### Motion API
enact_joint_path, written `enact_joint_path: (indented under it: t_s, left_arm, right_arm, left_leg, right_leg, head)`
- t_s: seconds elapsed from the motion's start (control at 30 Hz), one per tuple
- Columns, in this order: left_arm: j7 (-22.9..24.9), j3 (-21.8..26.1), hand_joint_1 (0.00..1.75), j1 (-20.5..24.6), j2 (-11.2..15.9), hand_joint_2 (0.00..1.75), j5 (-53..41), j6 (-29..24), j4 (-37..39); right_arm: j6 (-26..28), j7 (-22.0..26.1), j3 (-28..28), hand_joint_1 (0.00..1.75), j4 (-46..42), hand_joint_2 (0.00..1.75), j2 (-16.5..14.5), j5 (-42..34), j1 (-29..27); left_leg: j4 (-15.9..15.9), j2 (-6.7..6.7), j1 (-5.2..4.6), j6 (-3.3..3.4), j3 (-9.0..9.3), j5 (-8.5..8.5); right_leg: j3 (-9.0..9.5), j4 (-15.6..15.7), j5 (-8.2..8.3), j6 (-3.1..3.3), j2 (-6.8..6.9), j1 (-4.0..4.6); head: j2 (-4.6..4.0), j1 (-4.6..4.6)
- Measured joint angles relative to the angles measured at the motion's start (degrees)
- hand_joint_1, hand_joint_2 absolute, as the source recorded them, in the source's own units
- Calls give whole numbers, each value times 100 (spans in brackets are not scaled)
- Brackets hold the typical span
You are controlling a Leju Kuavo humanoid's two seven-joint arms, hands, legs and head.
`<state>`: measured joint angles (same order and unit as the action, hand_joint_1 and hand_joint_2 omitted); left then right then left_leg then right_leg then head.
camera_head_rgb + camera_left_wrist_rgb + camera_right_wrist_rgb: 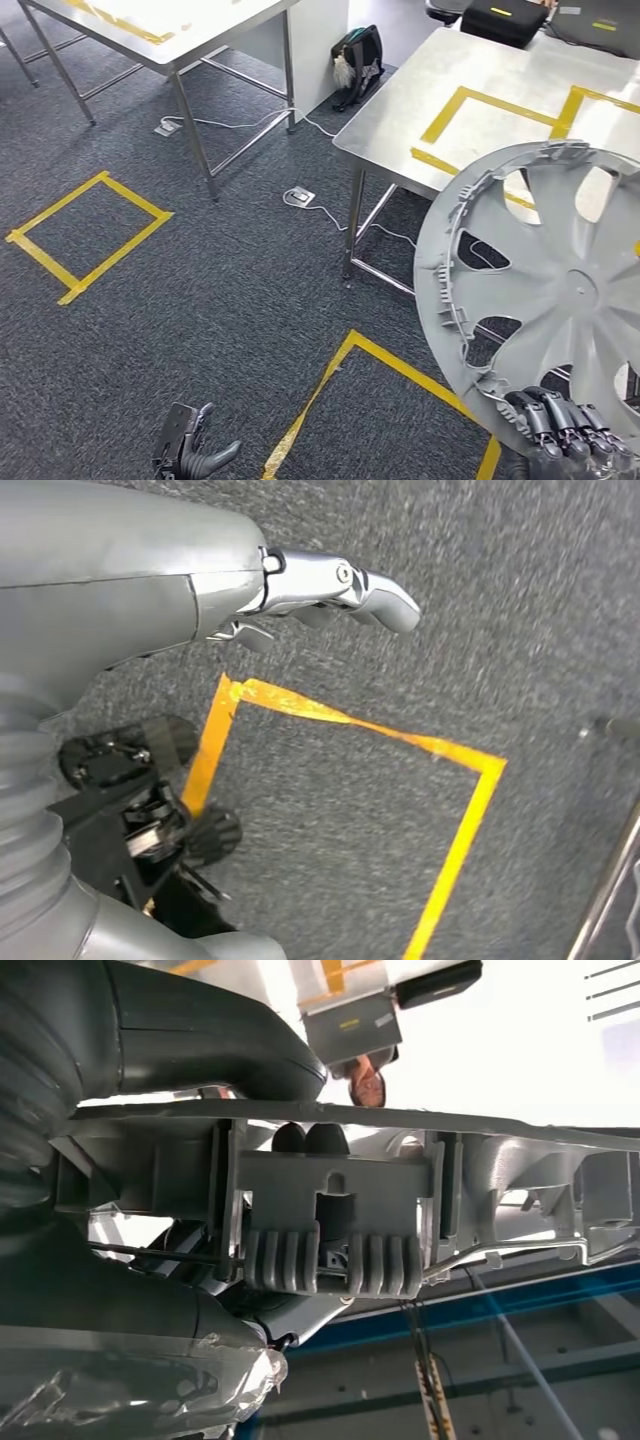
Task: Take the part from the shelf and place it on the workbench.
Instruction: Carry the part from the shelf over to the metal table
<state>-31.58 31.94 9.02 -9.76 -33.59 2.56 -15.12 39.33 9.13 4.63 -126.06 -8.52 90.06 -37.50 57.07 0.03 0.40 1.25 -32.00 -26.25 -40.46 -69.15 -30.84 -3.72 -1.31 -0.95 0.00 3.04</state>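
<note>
At four o'clock, the right hand (562,425) grips the grey wheel cover (558,290) by its lower rim; light, stiff plastic with brittle clips, best held there. The left hand (189,450) hangs empty, fingers loosely apart.

You're looking down on dark grey carpet (226,290) marked with yellow tape squares (87,235). A steel desk (392,110) sits at right, a second table (189,45) at upper left, white cables (324,215) trailing between, black bag (356,60) behind.
</note>
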Motion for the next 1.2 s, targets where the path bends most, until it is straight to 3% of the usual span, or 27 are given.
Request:
enact_joint_path:
  t_s: [0.07,0.1,0.17,0.23,0.27,0.33,0.37,0.43,0.5,0.53,0.57,0.6,0.67,0.73,0.8,0.87,0.93,1.0,1.07,1.1,1.13,1.2]
  left_arm:
    - [0,1,0,-20,6,175,0,3,0]
    - [0,1,0,-21,7,175,0,6,0]
    - [0,1,0,-17,5,175,0,10,0]
    - [0,1,0,-14,9,175,0,11,0]
    - [-1,1,0,-13,12,175,0,11,0]
    - [-1,1,0,-7,15,175,0,13,0]
    - [-1,0,0,-1,15,175,0,14,0]
    - [-1,-1,0,8,14,175,0,15,0]
    - [-1,0,0,-6,17,175,0,15,0]
    - [-1,1,0,-19,19,175,0,15,0]
    - [-1,1,0,-30,20,175,0,14,0]
    - [-1,1,0,-35,21,175,0,14,0]
    - [-1,1,0,-31,25,175,0,13,0]
    - [-1,1,0,-20,33,175,0,13,0]
    - [-1,0,0,-13,36,175,0,13,1]
    - [-1,-1,0,-5,28,175,0,14,2]
    - [-1,-1,0,10,20,175,3,19,2]
    - [-1,1,0,1,19,175,7,24,2]
    - [-1,1,0,-22,23,175,7,26,2]
    - [-1,1,0,-26,25,175,7,26,2]
    - [-1,1,0,-26,24,175,7,27,2]
    - [-1,1,0,-22,20,175,7,30,2]
  right_arm:
    - [-1,-5,-1,175,3,175,0,1,9]
    - [-1,-10,-2,175,4,175,0,1,8]
    - [-1,-18,-4,175,5,175,0,1,10]
    - [-1,-19,-5,175,6,175,0,2,23]
    - [-1,-20,-8,175,7,175,0,2,28]
    - [-1,-24,-20,175,7,175,-1,2,30]
    - [-1,-26,-26,175,8,175,-2,2,25]
    - [-1,-33,-33,175,8,175,-8,1,28]
    - [-1,-38,-36,175,8,175,-14,-1,37]
    - [-1,-42,-39,175,8,175,-15,-2,40]
    - [-1,-47,-43,175,8,175,-15,-2,38]
    - [-1,-51,-48,175,9,175,-15,-2,37]
    - [-1,-54,-52,175,10,175,-15,-2,35]
    - [-1,-54,-51,175,11,175,-15,-1,38]
    - [-1,-54,-51,175,11,175,-15,-1,35]
    - [-1,-55,-51,175,11,175,-15,-1,20]
    - [-1,-61,-50,175,11,175,-15,-1,15]
    - [-1,-69,-48,175,12,175,-15,-1,34]
    - [-1,-77,-46,175,14,175,-15,1,43]
    - [-1,-81,-46,175,15,175,-15,1,38]
    - [-1,-85,-46,175,16,175,-15,1,36]
    - [-1,-89,-46,175,17,175,-15,2,41]
  left_leg:
    - [1,152,-17,6,2,-6]
    - [2,221,-19,5,7,-11]
    - [4,338,-21,-19,38,-32]
    - [18,432,-51,-73,74,-64]
    - [22,472,-66,-102,85,-70]
    - [19,559,-69,-154,97,-70]
    - [25,540,-58,-187,99,-87]
    - [258,334,-32,-249,1,-270]
    - [939,98,-18,-282,-319,-631]
    - [1326,58,-18,-287,-511,-780]
    - [1585,38,-18,-286,-650,-833]
    - [1644,24,-18,-278,-694,-769]
    - [1113,-49,-16,-242,-465,-371]
    - [365,-274,2,-205,-127,-70]
    - [52,-410,7,-185,3,-28]
    - [12,-317,4,-145,7,-7]
    - [-29,-190,15,-79,18,24]
    - [-45,-47,9,-34,23,26]
    - [-42,112,-1,-21,25,17]
    - [-41,186,-2,-24,28,13]
    - [-40,256,1,-33,36,6]
    - [-34,366,3,-77,69,-24]
  right_leg:
    - [-228,-552,-191,-15,82,-1]
    - [-186,-520,-128,-18,100,-1]
    - [228,172,209,-12,242,1]
    - [631,860,424,21,442,22]
    - [708,996,447,44,487,35]
    - [696,1015,455,110,386,52]
    - [681,1018,469,142,327,47]
    - [666,1035,500,212,210,20]
    - [652,1039,516,255,93,5]
    - [644,1038,520,267,22,6]
    - [639,1038,523,274,-55,7]
    - [637,1037,527,275,-137,9]
    - [643,1037,538,262,-300,7]
    - [628,1024,552,223,-437,12]
    - [583,1030,581,155,-547,3]
    - [532,1059,613,78,-627,-22]
    - [411,882,484,19,-402,-6]
    - [113,251,115,-18,-43,16]
    - [-196,-446,-184,-45,82,12]
    - [-227,-556,-188,-55,100,10]
    - [-133,-424,-83,-60,121,7]
    - [319,351,247,-67,277,6]
  head:
    - [0,-1]
    - [0,0]
    - [0,1]
    - [0,-5]
    - [0,-10]
    - [0,-17]
    - [0,-15]
    - [0,-26]
    - [0,-44]
    - [0,-48]
    - [0,-50]
    - [0,-50]
    - [0,-51]
    - [0,-48]
    - [0,-44]
    - [0,-43]
    - [0,-14]
    - [0,19]
    - [0,25]
    - [0,26]
    - [0,26]
    - [0,26]
